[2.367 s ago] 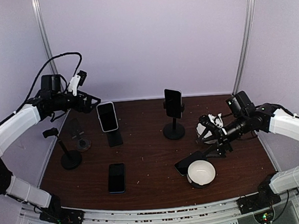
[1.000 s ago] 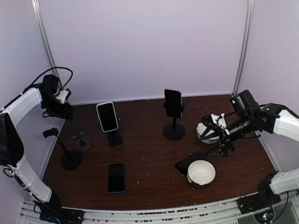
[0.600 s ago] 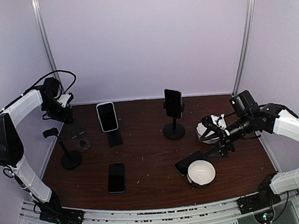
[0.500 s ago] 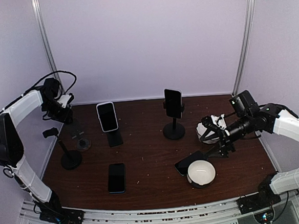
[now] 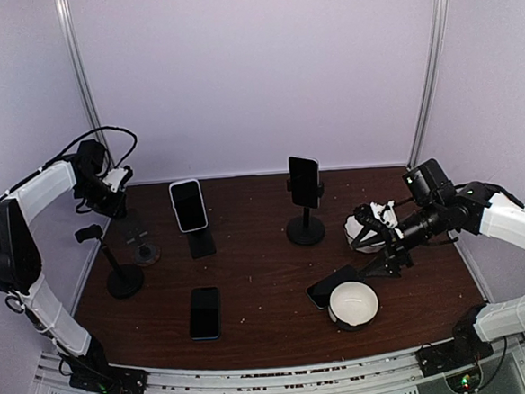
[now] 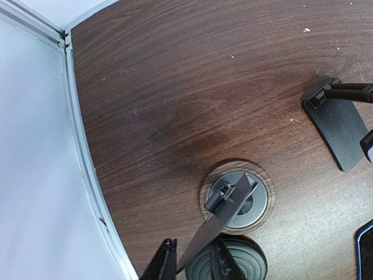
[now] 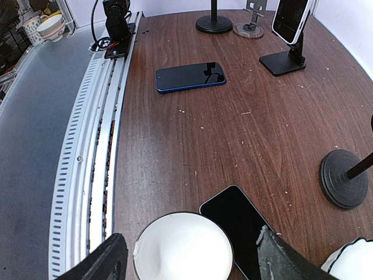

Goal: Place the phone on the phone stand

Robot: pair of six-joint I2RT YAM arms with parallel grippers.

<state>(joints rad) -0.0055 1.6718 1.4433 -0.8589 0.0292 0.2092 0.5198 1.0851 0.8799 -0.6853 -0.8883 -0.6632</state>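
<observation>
Phone: flat on table, just beside white bowl. Right end effector above both, jaws wide, empty. Left end effector narrowed about phone stand near table's left edge; contact unclear.

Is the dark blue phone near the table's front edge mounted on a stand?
No, the dark blue phone lies flat on the bare wood of the table.

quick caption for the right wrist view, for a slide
Open right gripper hovers over a black phone lying beside a white bowl, a blue phone farther along the table.
</observation>
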